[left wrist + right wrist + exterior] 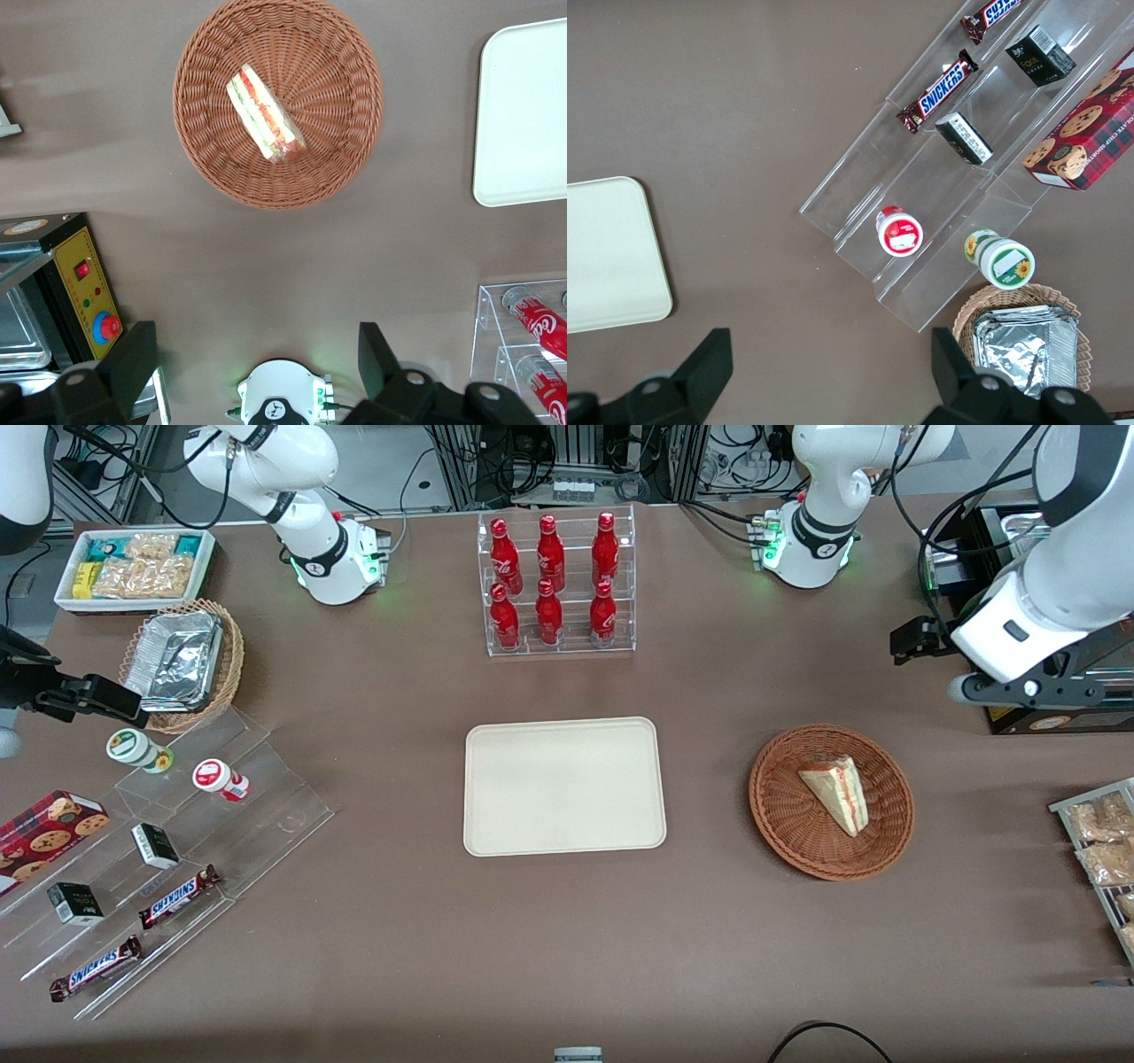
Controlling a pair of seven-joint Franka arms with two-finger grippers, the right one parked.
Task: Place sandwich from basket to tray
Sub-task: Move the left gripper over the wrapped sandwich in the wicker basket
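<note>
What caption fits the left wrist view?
Open gripper hovers away from the sandwich in its basket; tray beside.

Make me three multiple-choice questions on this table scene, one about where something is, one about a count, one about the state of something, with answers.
1. Where is the sandwich?
A. in the basket
B. on the tray
C. on the bare table

2. How many red bottles stand in the clear rack?
A. four
B. six
C. eight

3. How is the left arm's gripper?
A. shut on the sandwich
B. shut, empty
C. open, empty

Answers: 1 A, it lies on the wicker; 2 B, two rows of three; 3 C, fingers spread apart, away from the basket, holding nothing.
</note>
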